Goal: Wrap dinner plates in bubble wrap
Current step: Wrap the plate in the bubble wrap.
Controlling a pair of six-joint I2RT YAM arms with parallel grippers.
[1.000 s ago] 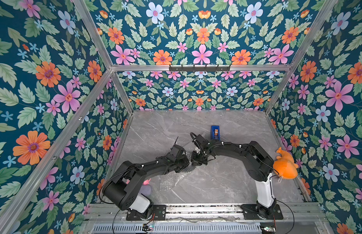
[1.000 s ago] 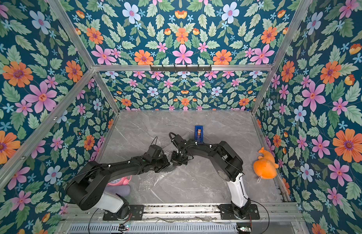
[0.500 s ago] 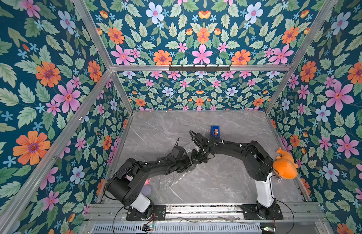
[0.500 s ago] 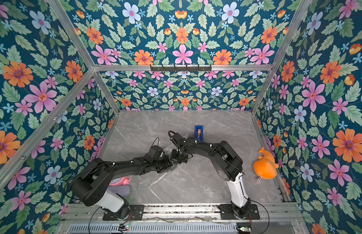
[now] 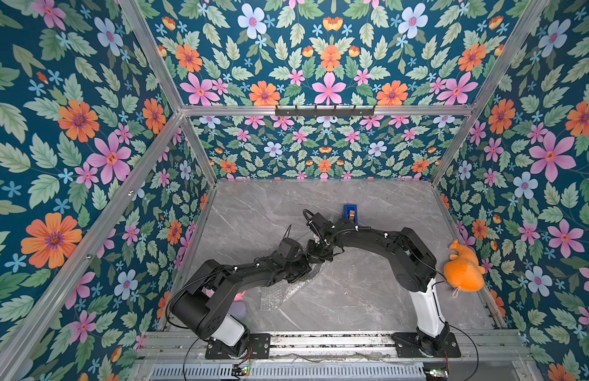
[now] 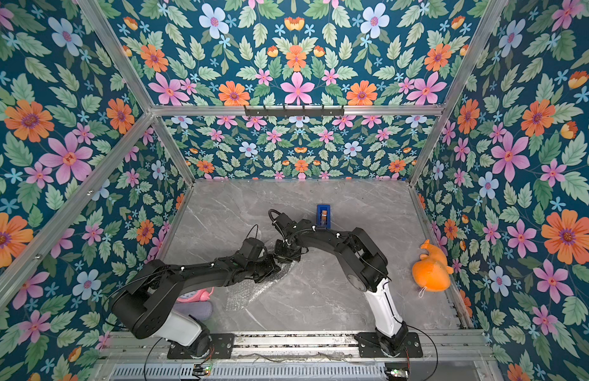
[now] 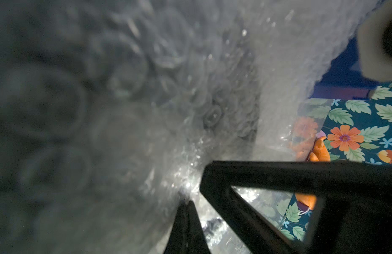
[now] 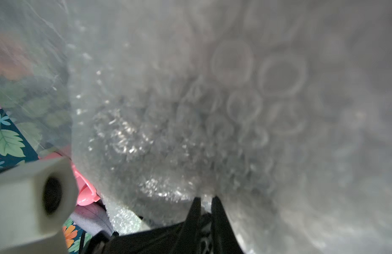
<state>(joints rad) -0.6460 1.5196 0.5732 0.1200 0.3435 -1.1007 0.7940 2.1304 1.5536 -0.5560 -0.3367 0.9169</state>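
Observation:
The bubble wrap lies crumpled on the grey table under both arms, and a clear dimpled strip of it trails toward the front. It fills both wrist views. My left gripper is shut, pinching a fold of the film. My right gripper sits tip to tip with it; its jaws stand a narrow slit apart with film caught in the slit. The dinner plate is hidden. Only a dark mass shows through the film.
A small blue holder stands just behind the right wrist. An orange plush toy lies by the right wall. A pink object and a grey-lilac one sit by the left arm's base. Floral walls close three sides.
Both grippers stay together over the wrap at the table's middle. The left wrist has shifted slightly toward the right gripper. The trailing strip of film lies much as before.

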